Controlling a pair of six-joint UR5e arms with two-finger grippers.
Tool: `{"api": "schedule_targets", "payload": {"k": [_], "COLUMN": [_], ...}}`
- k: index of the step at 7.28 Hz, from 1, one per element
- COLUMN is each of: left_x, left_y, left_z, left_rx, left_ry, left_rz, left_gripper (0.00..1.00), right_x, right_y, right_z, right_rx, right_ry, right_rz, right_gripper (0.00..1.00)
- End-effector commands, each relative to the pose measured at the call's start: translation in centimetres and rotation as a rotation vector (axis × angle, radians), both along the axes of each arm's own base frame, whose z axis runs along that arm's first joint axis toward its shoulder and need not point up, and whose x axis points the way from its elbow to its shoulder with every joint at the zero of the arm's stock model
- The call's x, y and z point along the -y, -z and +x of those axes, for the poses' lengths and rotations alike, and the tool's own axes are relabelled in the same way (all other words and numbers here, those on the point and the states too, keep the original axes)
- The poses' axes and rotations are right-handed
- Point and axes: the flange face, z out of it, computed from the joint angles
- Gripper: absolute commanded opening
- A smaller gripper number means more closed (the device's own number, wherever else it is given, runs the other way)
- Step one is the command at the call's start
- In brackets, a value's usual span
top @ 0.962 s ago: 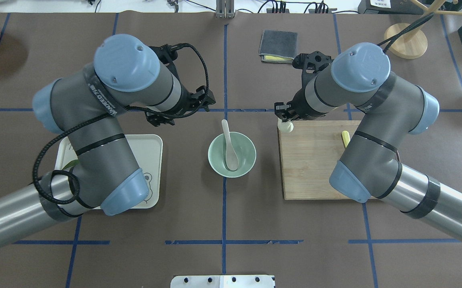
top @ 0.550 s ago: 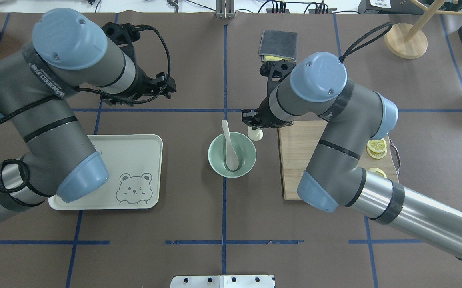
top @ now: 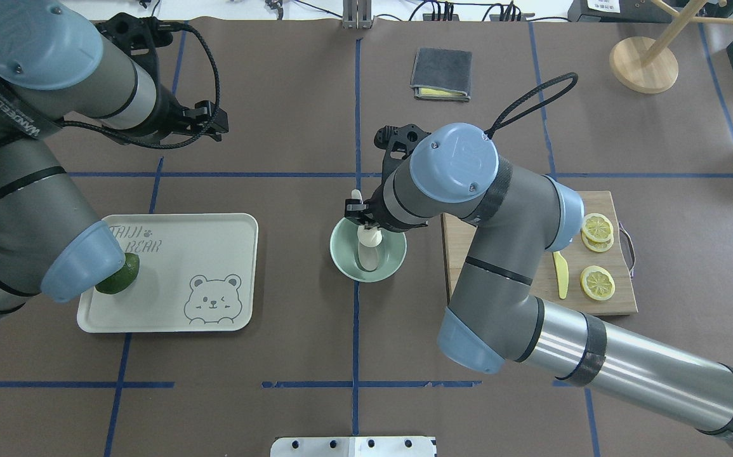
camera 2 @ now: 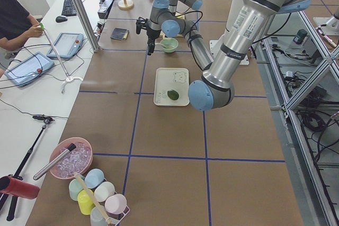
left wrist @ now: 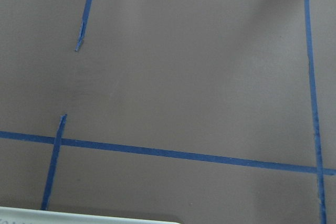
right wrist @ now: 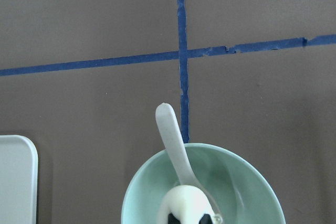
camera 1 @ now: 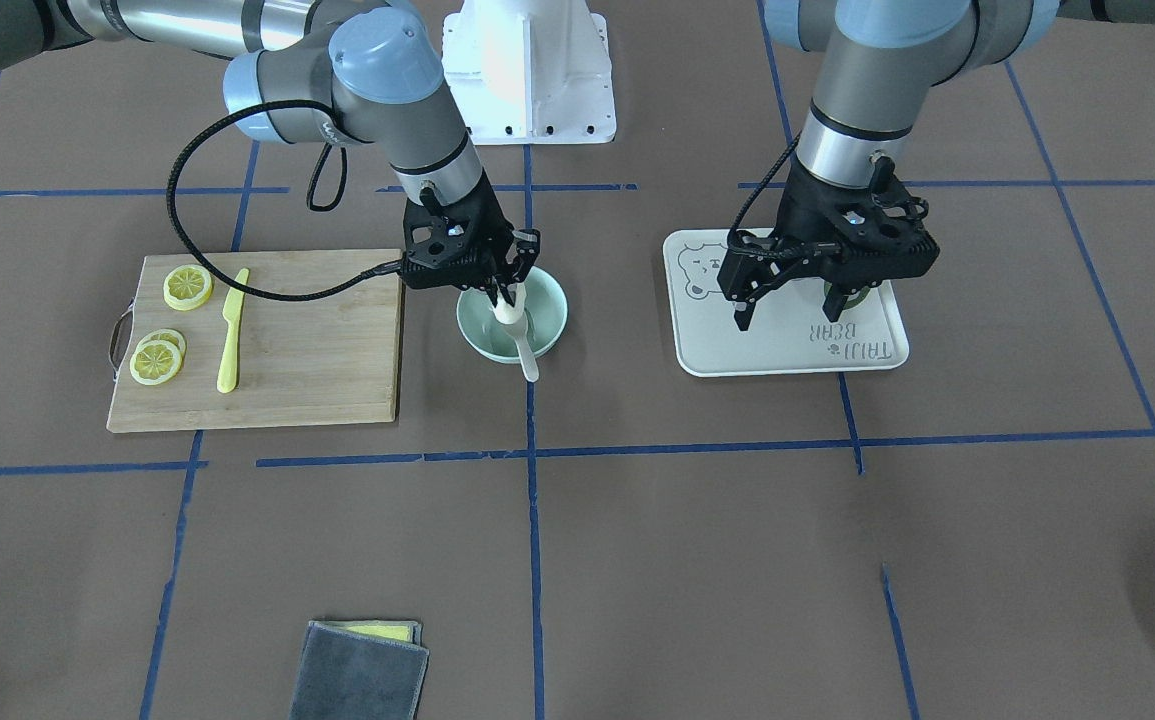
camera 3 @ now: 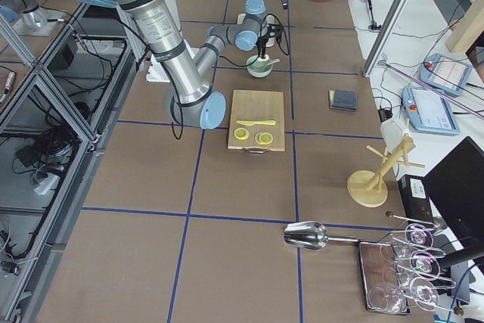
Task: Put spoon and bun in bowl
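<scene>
Right gripper [camera 1: 499, 292] is clamping the bun [top: 370, 238] between its jaws and holding it over the bowl [top: 341, 257]. From the wrist view the bun is sitting inside the rim line, right above the spoon's scoop. Can't tell whether it's touching the spoon or the bowl floor.

The spoon [top: 366, 254] is lying in the bowl with its scoop down inside. Its handle is sticking out over the far rim toward the operator side.

Left gripper [camera 1: 787, 305] is hanging with jaws spread and nothing between them.

Readable text: the tray [top: 239, 222] is showing "TAIJI BEAR" plus a winking bear face. The left arm's sleeve is carrying print, too small to read reliably.

Around:
- A dark green round item [top: 118, 279] is sitting on the tray, half hidden by the left elbow in the overhead view.
- The cutting board [top: 614, 254] is lying right of the bowl, carrying lemon slices [top: 596, 227] and a yellow knife [top: 560, 274].
- A grey cloth [top: 441, 71] is lying at the far side, with a wooden stand [top: 644, 63] in the far right corner.

Right arm is reaching in from the lower right, with its elbow folding across the board's near corner and covering it, wrist pointing straight down over the bowl. Left arm is drawing up on its own side, wrist down and high over the tray area. Its camera is seeing only brown paper, blue tape and a sliver of tray edge.
</scene>
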Motion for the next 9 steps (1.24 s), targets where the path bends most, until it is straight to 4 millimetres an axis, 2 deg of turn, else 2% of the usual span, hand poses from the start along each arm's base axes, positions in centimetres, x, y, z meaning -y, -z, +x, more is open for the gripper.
{"api": "schedule_targets", "payload": {"k": [1, 3, 5, 6, 8, 9], "left_x": [0.8, 1.5, 1.4, 1.1, 2.1, 2.7], "left_y": [-2.5, -4.2, -5.6, -6.9, -6.9, -9.0], "left_z": [-2.6, -4.4, -4.6, -4.8, -7.4, -10.8], "left_rx": [0.059, 0.104, 0.132, 0.151, 0.13, 0.129], "left_ry": [-0.029, -0.056, -0.087, -0.109, -0.133, -0.174], "left_rz": [0.042, 0.073, 0.084, 0.087, 0.092, 0.09], "left_gripper": [1.0, 1.0, 1.0, 1.0, 1.0, 1.0], "right_x": [-0.1, -0.1, 0.2, 0.3, 1.1, 1.8], "right_y": [0.9, 1.0, 1.0, 1.0, 1.1, 1.2], "right_z": [-0.2, -0.2, 0.0, 0.2, 0.9, 2.2], "right_rx": [0.015, 0.017, 0.017, 0.017, 0.018, 0.025], "right_ry": [-0.013, -0.013, -0.018, -0.021, -0.033, -0.046], "right_rz": [-0.018, -0.017, -0.017, -0.017, -0.014, -0.011], "right_gripper": [1.0, 1.0, 1.0, 1.0, 1.0, 1.0]}}
